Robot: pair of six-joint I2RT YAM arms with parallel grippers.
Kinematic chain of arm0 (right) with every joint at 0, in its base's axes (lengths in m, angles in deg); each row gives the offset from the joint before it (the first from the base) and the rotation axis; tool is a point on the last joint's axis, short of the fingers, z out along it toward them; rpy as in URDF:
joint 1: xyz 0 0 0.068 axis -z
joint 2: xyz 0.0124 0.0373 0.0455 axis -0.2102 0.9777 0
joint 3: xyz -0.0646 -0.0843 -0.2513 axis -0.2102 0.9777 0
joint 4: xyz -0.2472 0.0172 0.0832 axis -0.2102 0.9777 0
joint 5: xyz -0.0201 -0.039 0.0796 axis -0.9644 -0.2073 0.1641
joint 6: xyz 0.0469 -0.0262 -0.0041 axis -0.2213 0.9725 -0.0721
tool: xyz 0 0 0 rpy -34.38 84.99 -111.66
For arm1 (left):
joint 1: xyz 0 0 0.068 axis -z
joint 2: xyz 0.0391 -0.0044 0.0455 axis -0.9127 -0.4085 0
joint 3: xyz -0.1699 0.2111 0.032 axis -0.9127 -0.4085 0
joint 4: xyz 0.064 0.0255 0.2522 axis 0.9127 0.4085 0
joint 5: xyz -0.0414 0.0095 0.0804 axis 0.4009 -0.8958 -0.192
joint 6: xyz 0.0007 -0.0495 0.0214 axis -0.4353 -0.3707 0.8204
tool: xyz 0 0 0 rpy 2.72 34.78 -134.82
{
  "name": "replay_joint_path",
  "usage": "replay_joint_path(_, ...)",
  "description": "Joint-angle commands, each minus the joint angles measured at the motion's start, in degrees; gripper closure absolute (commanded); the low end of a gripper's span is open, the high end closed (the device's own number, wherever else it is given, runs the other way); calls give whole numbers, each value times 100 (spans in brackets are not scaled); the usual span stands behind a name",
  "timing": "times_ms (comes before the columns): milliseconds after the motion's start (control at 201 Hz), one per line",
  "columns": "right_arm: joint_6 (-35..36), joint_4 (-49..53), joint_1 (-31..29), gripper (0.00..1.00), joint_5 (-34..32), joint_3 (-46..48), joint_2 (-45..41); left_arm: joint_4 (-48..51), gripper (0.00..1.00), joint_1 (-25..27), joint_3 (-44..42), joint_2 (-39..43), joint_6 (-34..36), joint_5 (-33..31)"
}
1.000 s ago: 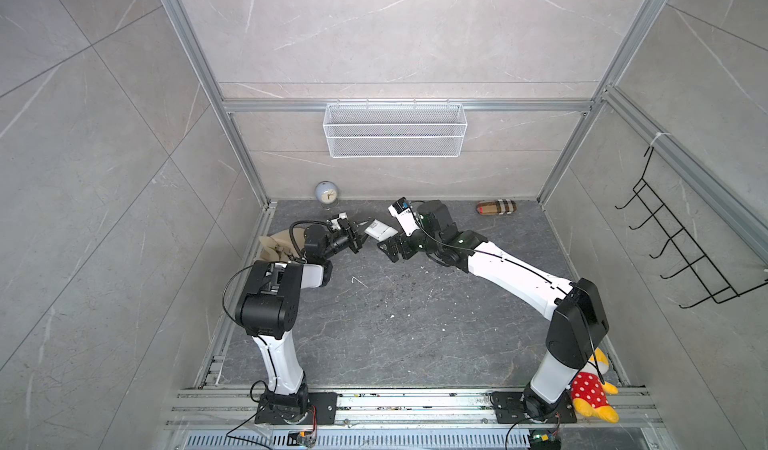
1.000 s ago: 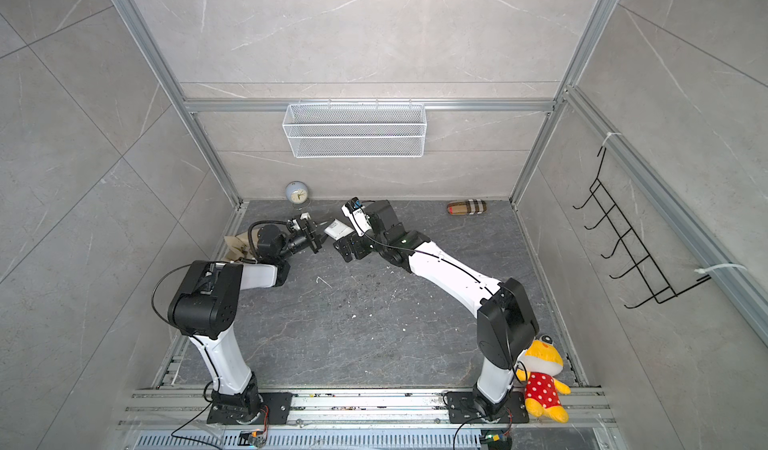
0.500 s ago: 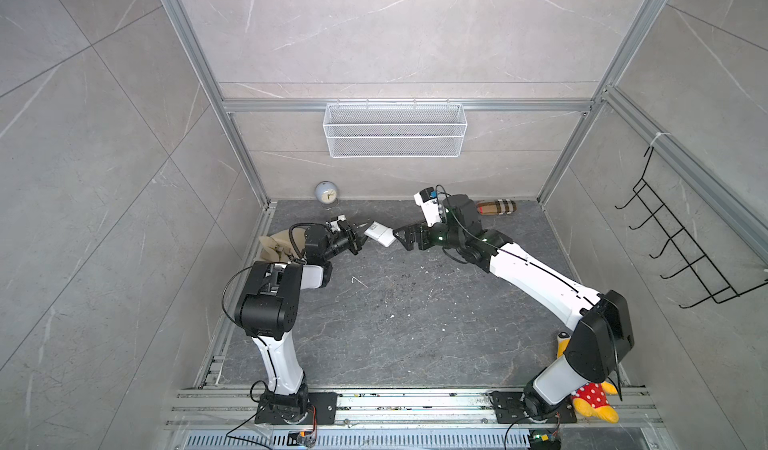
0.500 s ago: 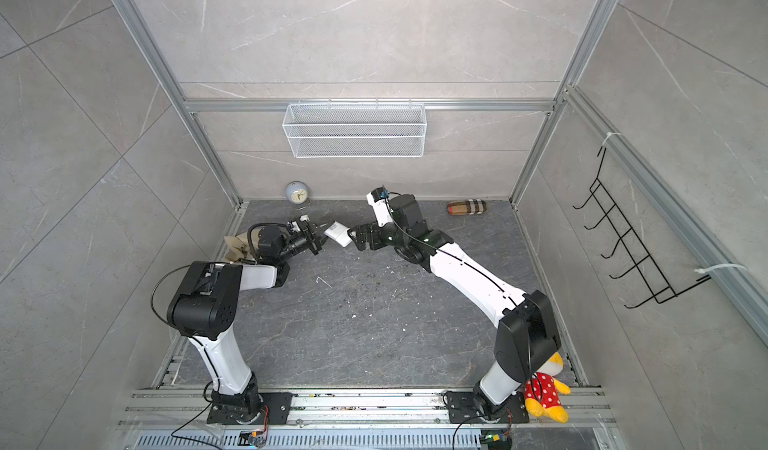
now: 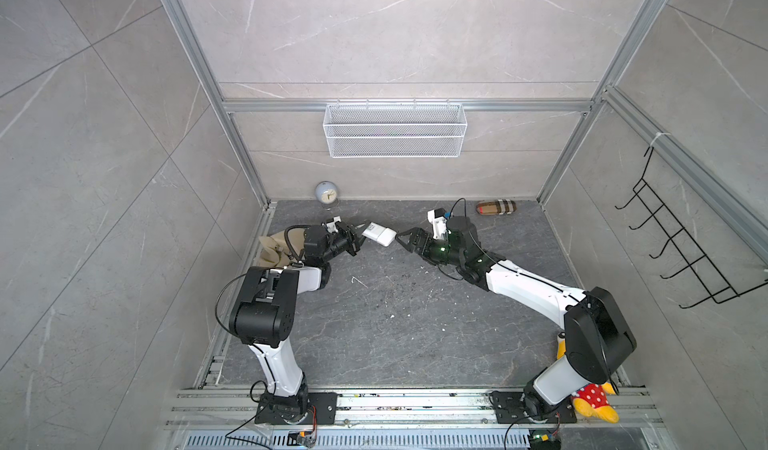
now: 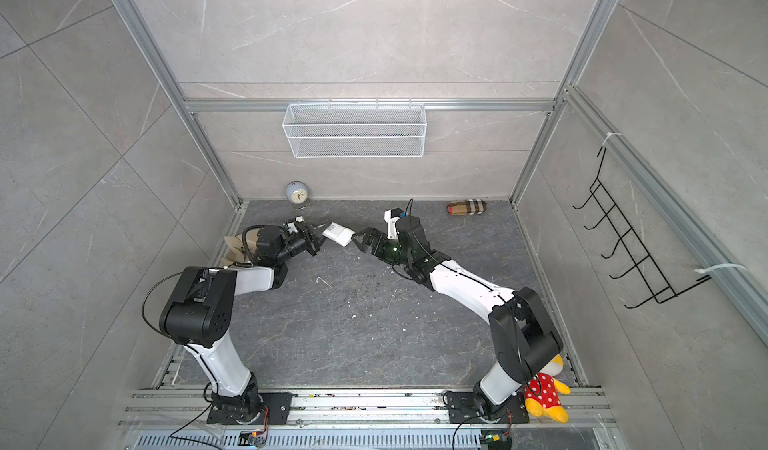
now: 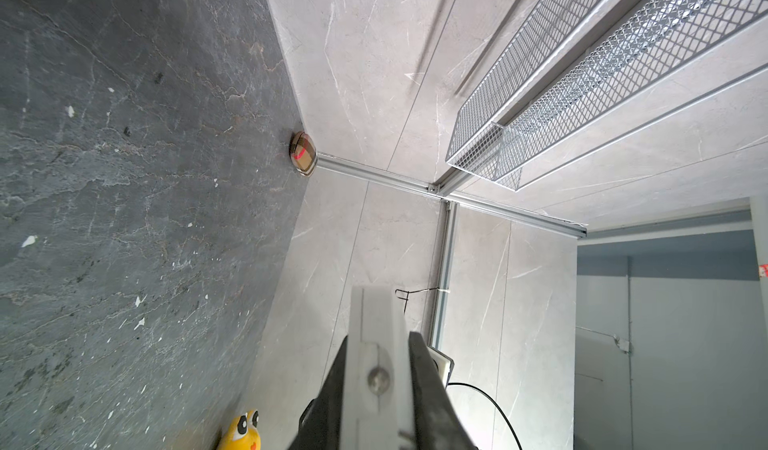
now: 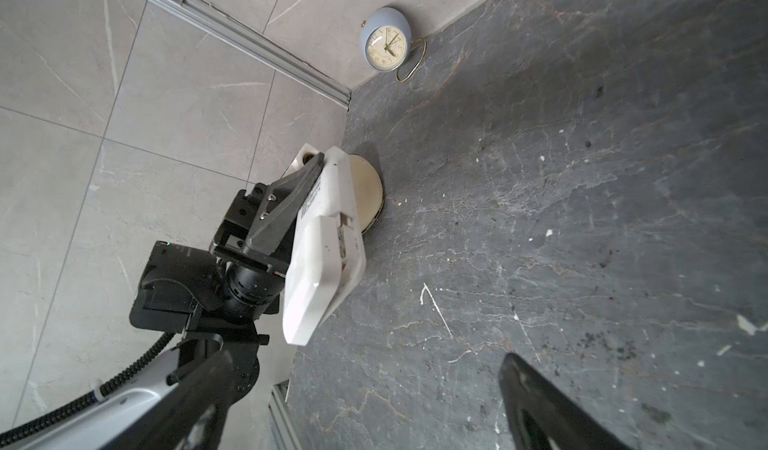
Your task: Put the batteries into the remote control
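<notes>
The left gripper (image 5: 358, 239) squeezes the remote control (image 5: 378, 234), the right gripper (image 5: 404, 240) is open; only the right wrist view shows a gap by the cover (image 8: 309, 269)

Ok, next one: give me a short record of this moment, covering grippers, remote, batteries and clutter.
left gripper: shut on the remote control, holding it lifted
right gripper: open, empty, at the remote's free end, not closed on it
remote control: white, held roughly flat, back cover looks ajar
batteries: not made out in any view
others: clock, plaid pouch and plush toy, all apart from both grippers
</notes>
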Motion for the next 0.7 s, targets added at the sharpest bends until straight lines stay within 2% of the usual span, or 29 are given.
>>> replay_joint_path(0, -396, -442, -97, 1, 21, 5, 90, -219, 100, 8, -47, 246, 108, -72)
replay_joint_path(174, -457, -562, -234, 3, -24, -111, 264, -258, 100, 47, -44, 211, 73, -90)
replay_joint_path(423, -561, -641, -335, 12, -46, -389, 654, -403, 100, 47, -38, 234, -55, -80)
replay_joint_path(692, -796, -793, -345, 15, 0, -543, 846, -342, 100, 57, -30, 324, -39, -41)
